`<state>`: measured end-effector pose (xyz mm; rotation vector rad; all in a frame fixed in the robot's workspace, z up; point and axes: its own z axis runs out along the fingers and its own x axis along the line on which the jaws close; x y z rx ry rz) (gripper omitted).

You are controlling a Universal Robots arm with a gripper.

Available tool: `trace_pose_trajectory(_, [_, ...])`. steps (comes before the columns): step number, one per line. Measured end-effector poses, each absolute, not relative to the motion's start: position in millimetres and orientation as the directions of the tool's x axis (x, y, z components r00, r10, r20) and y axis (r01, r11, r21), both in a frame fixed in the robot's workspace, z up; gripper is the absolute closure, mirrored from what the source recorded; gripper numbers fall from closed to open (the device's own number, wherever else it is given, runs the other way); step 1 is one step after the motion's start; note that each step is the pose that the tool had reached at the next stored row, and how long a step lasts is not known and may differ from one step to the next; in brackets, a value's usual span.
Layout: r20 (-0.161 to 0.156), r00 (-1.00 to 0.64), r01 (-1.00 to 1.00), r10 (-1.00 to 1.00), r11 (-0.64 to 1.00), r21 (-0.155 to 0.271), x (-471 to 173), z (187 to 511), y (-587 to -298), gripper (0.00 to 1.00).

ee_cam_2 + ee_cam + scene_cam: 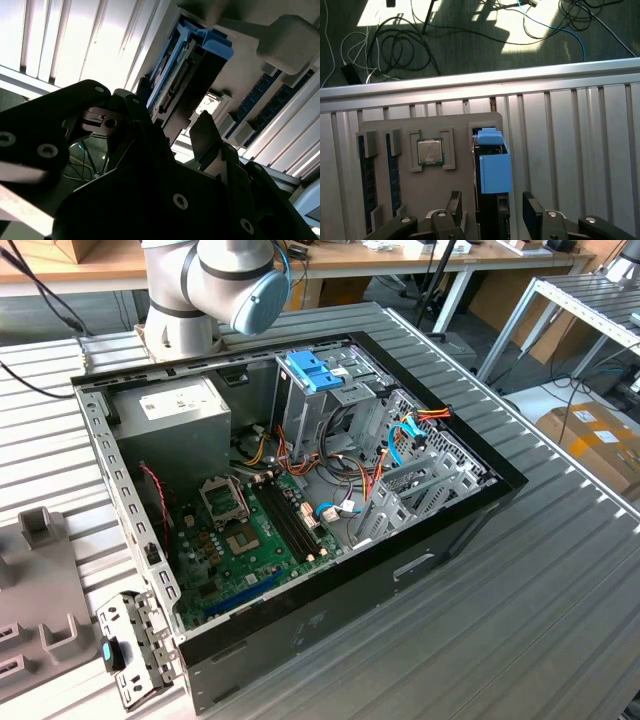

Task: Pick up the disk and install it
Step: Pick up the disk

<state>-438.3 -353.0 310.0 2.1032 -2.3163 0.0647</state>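
The disk (pixel 495 172) stands on its thin edge in a slot of a grey tray (pixel 450 185). The tray also holds a square chip (pixel 430 151) and two long memory sticks (pixel 367 180). In the exterior view, the tray (pixel 40 580) lies on the ribbed metal table (pixel 560 590), at about 8 o'clock from the open computer case (pixel 350 610).

The claw (pixel 492 200) is part open and holds nothing. Its two dark fingers (pixel 532 210) hang one on each side of the disk. In the first wrist view I can see a gap on both sides. The second wrist view is dark near the disk (pixel 190 75), so one pad may be brushing it, but I cannot be sure.

I think the disk is hard and stiff and will not bend. It looks a bit heavy for its size. Its flat metal sides are smooth, so it could slip if the squeeze is weak. It could break inside if it is bumped or dropped. The blue plastic frame around it looks thin and may bend. The row of pins on the disk's edge should not be touched. The best place to hold it is on the two big flat sides, near the middle.

Inside the case, a metal cage with a blue bracket (pixel 312 370) on top stands at about 1 o'clock.
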Motion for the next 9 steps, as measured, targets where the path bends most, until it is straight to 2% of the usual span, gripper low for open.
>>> trace_pose_trajectory(9, [0.037,-0.047,-0.999,-0.998,0.046,-0.022,-438.3,304.4,-351.9,0.4])
